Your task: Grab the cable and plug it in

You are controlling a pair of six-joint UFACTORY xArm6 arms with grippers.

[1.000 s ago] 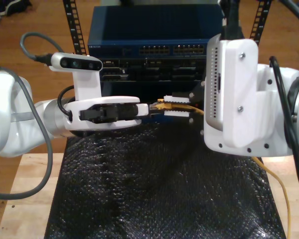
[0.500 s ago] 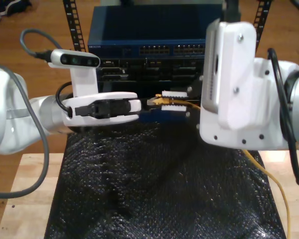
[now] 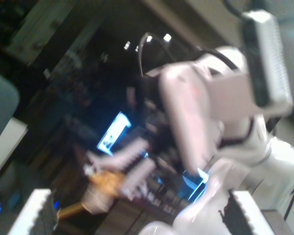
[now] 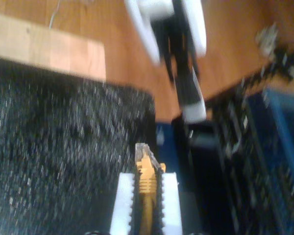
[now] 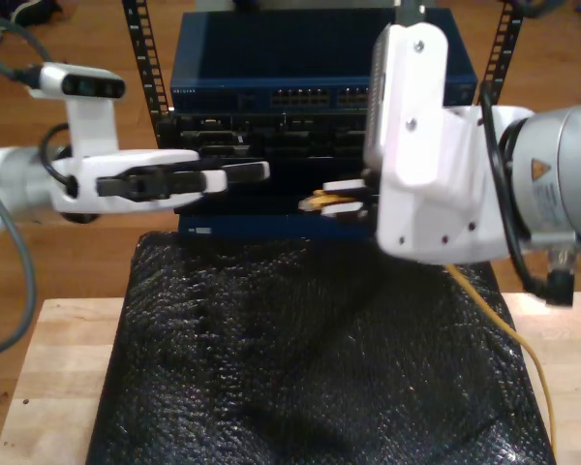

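Note:
The yellow cable (image 5: 317, 201) has its clear plug (image 4: 143, 155) sticking out from between the white toothed fingers (image 4: 123, 196) of my second gripper (image 4: 146, 192), which is shut on it. In the exterior view, my second gripper (image 5: 337, 197) holds the plug in front of the rack's dark lower units, at mid-height. The rest of the cable (image 5: 523, 344) trails down the exterior view's right. My first gripper (image 5: 252, 172) is open and holds nothing. It stands toward the exterior view's left, apart from the plug. Its wrist view shows the blurred cable (image 3: 104, 185) ahead.
A blue network switch (image 5: 310, 58) with rows of ports tops the rack behind the table. A black bubble-wrap mat (image 5: 310, 368) covers the wooden table (image 5: 48, 387). The second arm's big white camera mount (image 5: 421, 145) hides part of the rack at the exterior view's right.
My first gripper has drawn back from the plug toward the exterior view's left and risen. My second gripper has lifted the cable slightly and carried it closer to the rack.

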